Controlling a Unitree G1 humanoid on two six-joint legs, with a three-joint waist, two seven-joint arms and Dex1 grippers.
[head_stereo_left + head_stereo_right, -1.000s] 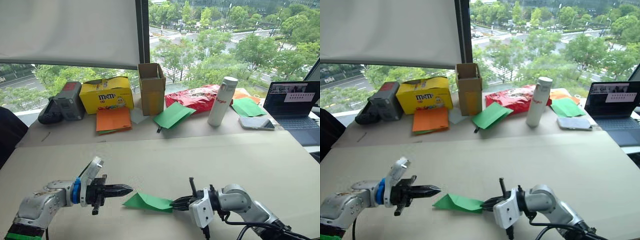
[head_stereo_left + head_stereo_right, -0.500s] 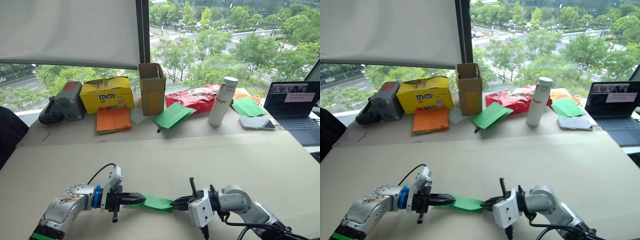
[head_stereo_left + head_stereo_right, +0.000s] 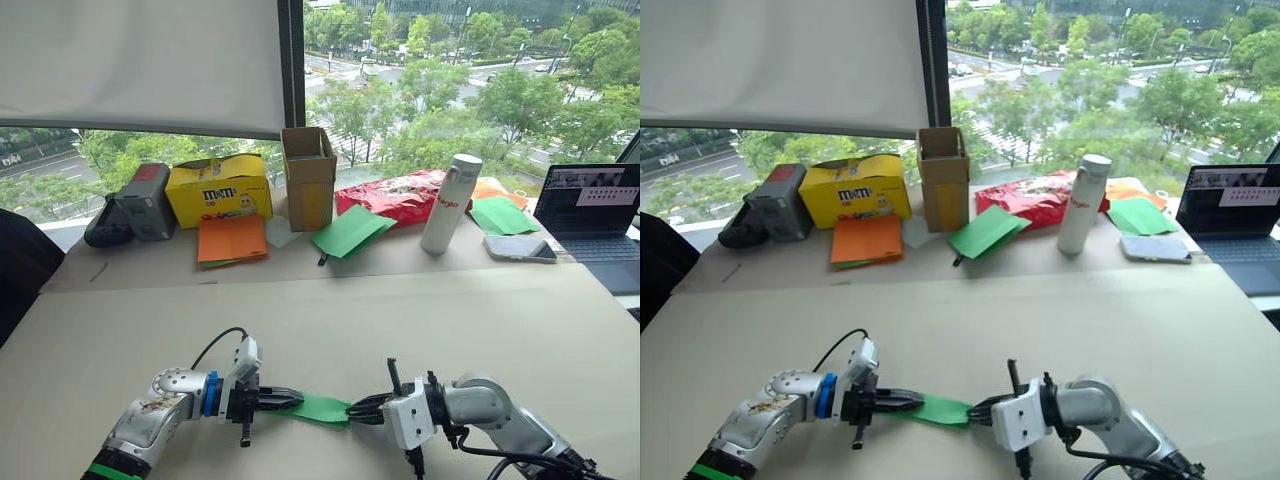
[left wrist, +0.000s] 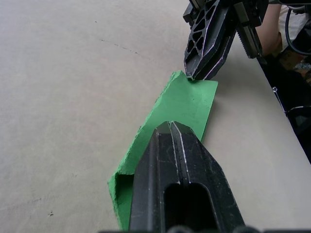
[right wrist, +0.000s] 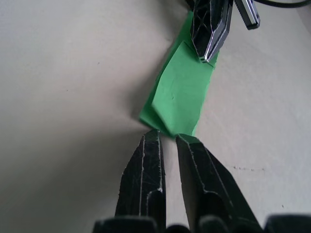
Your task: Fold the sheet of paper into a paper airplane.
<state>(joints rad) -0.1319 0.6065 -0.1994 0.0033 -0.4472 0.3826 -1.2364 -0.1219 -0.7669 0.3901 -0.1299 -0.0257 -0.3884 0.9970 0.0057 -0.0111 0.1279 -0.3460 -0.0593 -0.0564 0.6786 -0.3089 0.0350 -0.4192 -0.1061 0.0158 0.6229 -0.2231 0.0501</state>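
Paper airplane lies flat on the table, left gripper pressed together over its left end, right gripper slightly spread at its right end.

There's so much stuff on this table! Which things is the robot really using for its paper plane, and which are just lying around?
Using:
- the sheet of paper, folded
- left gripper, jaws shut on it
- right gripper, at its other end

Lying around:
- orange sheets
- flat green sheets
- yellow box
- cardboard box
- red bag
- white bottle
- laptop
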